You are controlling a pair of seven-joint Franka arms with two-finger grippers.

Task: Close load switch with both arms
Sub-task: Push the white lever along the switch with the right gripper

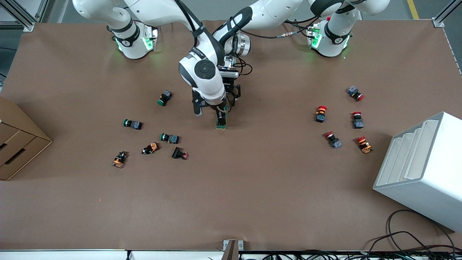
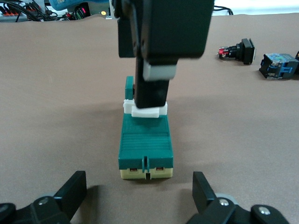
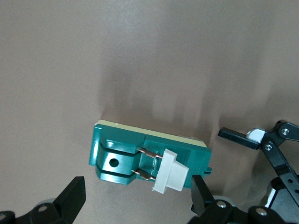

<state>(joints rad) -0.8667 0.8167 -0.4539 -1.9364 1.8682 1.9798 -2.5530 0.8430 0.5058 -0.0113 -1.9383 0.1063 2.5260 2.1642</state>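
The load switch [image 1: 221,122] is a dark green block with a cream base, lying on the table's middle. Its white lever [image 3: 172,177] stands raised off two copper pins. My right gripper [image 1: 208,112] is open above it, and one of its fingers [image 2: 150,88] comes down onto the white lever [image 2: 148,110]. In the right wrist view that gripper [image 3: 138,196] straddles the switch [image 3: 140,156] with wide jaws. My left gripper [image 1: 231,100] is open and low at the switch's end that lies farther from the front camera. Its own fingertips [image 2: 74,189] flank that end [image 2: 145,154] without touching.
Green-capped and orange push-buttons [image 1: 169,138] lie scattered toward the right arm's end. Red-capped ones [image 1: 334,140] lie toward the left arm's end. A white stepped bin [image 1: 422,169] and a cardboard box [image 1: 18,144] stand at the table's two ends. Cables [image 1: 404,245] lie at the near edge.
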